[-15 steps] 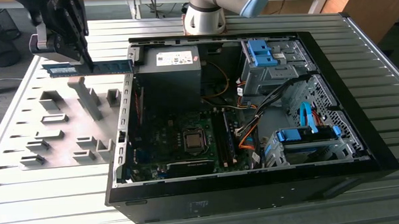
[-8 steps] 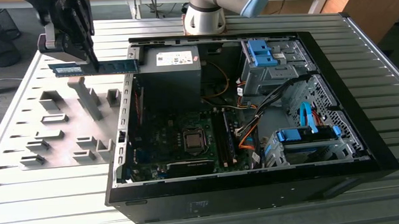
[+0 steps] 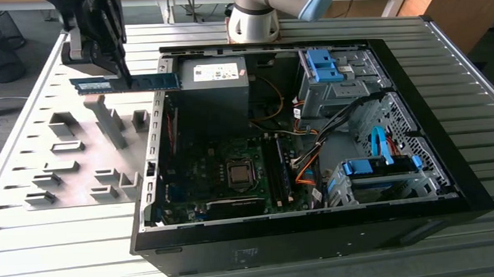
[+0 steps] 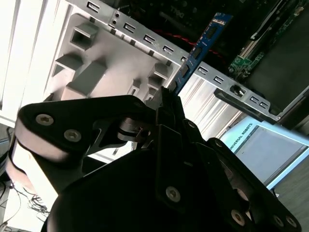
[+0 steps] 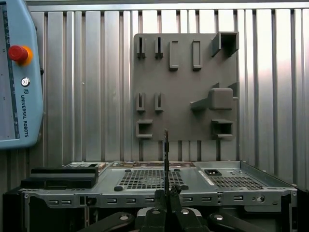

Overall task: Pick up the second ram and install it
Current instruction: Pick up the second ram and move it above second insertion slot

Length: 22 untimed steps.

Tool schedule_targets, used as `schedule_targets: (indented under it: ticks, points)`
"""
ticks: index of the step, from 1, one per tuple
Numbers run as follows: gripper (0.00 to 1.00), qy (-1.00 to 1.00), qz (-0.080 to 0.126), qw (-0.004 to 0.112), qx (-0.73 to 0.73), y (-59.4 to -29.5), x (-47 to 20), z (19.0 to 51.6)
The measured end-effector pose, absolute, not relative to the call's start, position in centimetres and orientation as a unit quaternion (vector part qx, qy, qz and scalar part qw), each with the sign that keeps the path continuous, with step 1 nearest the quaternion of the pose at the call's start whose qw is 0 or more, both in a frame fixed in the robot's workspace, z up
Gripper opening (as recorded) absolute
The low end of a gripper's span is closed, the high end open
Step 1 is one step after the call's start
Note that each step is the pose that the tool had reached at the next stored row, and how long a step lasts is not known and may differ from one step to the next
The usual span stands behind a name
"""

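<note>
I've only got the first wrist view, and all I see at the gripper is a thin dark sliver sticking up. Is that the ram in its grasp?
Observer: Yes. In the exterior view the gripper is shut on the second ram, which it holds about level in the air.
Operator: Is it over the motherboard?
Observer: No. It hangs on the grey holder tray's side, at the exterior view's left of the motherboard in the open case.
Operator: What does the board's face look like?
Observer: In the second wrist view it is blue with dark chips.
</note>
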State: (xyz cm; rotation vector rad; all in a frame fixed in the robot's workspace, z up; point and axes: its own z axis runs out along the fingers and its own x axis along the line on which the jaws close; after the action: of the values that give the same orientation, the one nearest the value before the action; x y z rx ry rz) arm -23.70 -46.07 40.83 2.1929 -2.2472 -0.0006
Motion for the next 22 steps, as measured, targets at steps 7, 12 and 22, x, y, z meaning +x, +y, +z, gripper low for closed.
schedule_targets:
  ticks: [7, 12, 22]
  points:
    - [0.14, -0.716, 0.000, 0.001, 0.698, -46.1, -22.5, 40.8]
    - [0.14, -0.716, 0.000, 0.001, 0.698, -46.1, -21.6, 40.8]
    - [0.14, -0.716, 0.000, 0.001, 0.698, -46.1, -19.8, 40.8]
